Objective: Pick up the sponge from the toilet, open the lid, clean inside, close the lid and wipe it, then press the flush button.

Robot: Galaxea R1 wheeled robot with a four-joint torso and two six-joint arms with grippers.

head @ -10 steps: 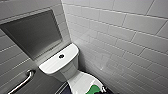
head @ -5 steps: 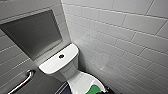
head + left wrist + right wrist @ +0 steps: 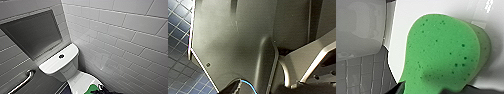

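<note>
- sponge sits on the white lid, at the near end of the toilet; the lid looks down, judged from the head view.
- right gripper is a dark mass at the near edge of the head view, touching or just beside the sponge's right side.
- key relation: the sponge lies directly ahead of the right gripper and slightly left of it in the scene. In the right wrist view its long axis runs straight out from the wrist, narrow end nearest, broad rounded end farthest.
- right gripper state: cannot tell whether it is clamped on the sponge or apart. Dark bits flank the sponge's near end, but the contact is not clear.
- right arm is the nearer 1. The left wrist view looks on the robot's own dark panel and blue floor tiles, so the left arm is judged well apart from the toilet.
- flush button is in the middle of the tank top, far and left of the sponge, untouched.
- grab bar is on the left wall and a dark recessed panel is above the tank; neither is near the arm.
- versus 1.0 s and 0.5 s ago: the right gripper has moved a little. The head view has the same framing, with the green patch and the dark gripper a little further left. The right arm reads as moving slowly.
</note>
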